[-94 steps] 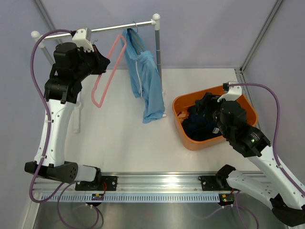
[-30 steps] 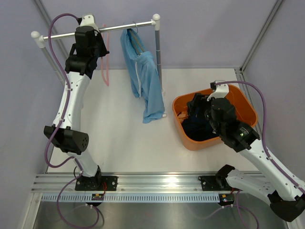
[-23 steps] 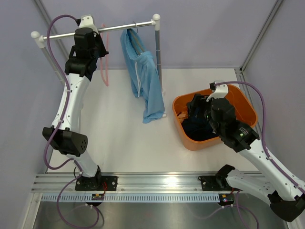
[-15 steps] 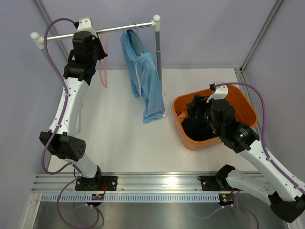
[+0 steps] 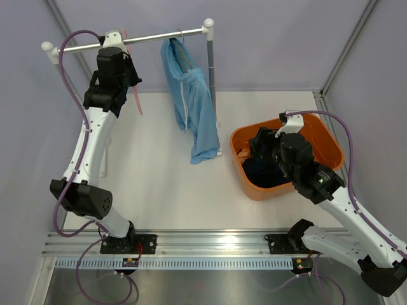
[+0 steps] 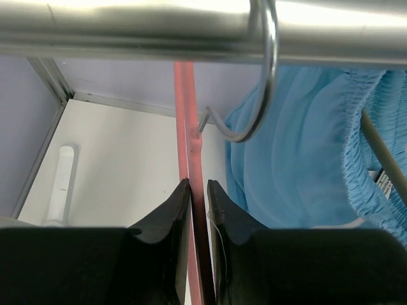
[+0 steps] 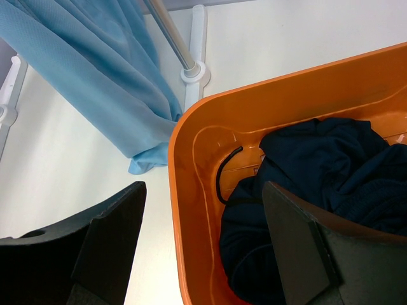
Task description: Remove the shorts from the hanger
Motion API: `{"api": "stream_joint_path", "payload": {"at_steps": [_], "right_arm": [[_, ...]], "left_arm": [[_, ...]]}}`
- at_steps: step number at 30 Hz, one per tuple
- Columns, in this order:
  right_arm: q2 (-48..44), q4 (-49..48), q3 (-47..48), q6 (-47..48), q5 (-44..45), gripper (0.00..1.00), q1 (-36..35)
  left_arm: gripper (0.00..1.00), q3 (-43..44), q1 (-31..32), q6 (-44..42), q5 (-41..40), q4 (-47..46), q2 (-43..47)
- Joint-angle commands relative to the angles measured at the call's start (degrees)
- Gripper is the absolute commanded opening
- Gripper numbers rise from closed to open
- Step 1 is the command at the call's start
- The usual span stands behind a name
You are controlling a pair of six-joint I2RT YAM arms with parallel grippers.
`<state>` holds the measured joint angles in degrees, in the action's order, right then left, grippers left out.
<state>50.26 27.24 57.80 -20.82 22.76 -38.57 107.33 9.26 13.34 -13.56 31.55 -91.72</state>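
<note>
Shorts (image 5: 194, 108), the blue pair, hang from the rod (image 5: 159, 36) at 12 o'clock on the table. The navy pair (image 5: 264, 170) lies heaped in the bin (image 5: 256, 189) at 3 o'clock.

The left gripper (image 6: 198, 185) is up at the rod near 11 o'clock, opening around the stem of a bare pink hanger (image 6: 185, 114). The hanger's wire hook (image 6: 271, 76) loops over the rod well to the left of the blue cloth.

The right gripper (image 7: 203, 190) hovers over the bin with its jaws spread wide, grasping nothing.

The main risk is at the hook. If the left gripper opens fully before the hook sits fully on the rod, the hanger could swing or drop. The hook's tip is too far from the blue pair to snag it. Later, pulling the limp blue pair off by one leg could tilt its own hanger and jam the waistband.
</note>
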Motion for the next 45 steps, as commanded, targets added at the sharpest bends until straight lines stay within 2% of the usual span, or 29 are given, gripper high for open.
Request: {"api": "stream_joint_path", "payload": {"at_steps": [1,8,17,24,30,34,37,45], "right_arm": [[-0.43,-2.20,-0.14,-0.71,-1.06,0.82,0.25],[0.01,-2.37,-0.14,-0.80,-1.49,0.82,0.25],[0.45,-2.64,-0.23,-1.06,-2.02,0.82,0.25],[0.45,-2.64,-0.32,-1.07,-2.02,0.82,0.25],[0.28,-2.02,-0.32,-0.98,-1.76,0.82,0.25],[-0.16,-1.06,-0.15,-0.72,-1.14,0.82,0.16],[-0.16,-0.27,0.29,-0.63,-1.14,0.82,0.25],[-1.04,3.33,1.79,0.52,-0.18,0.82,0.25]], "left_arm": [[0.20,0.16,-0.38,-0.86,-1.99,-0.79,4.18],[0.23,0.08,-0.38,-1.21,-2.69,-0.70,7.17],[0.32,-1.59,-0.29,-1.83,-4.63,-0.88,11.65],[0.28,-3.35,1.20,-2.62,-6.92,-3.07,16.04],[0.29,-1.60,9.54,-5.43,-12.09,-4.74,19.21],[0.33,-0.20,19.28,-8.07,-16.48,-6.33,19.83],[0.36,0.51,23.86,-8.51,-18.15,-7.11,17.81],[0.40,2.71,27.39,-4.57,-21.94,-12.38,7.88]]}}
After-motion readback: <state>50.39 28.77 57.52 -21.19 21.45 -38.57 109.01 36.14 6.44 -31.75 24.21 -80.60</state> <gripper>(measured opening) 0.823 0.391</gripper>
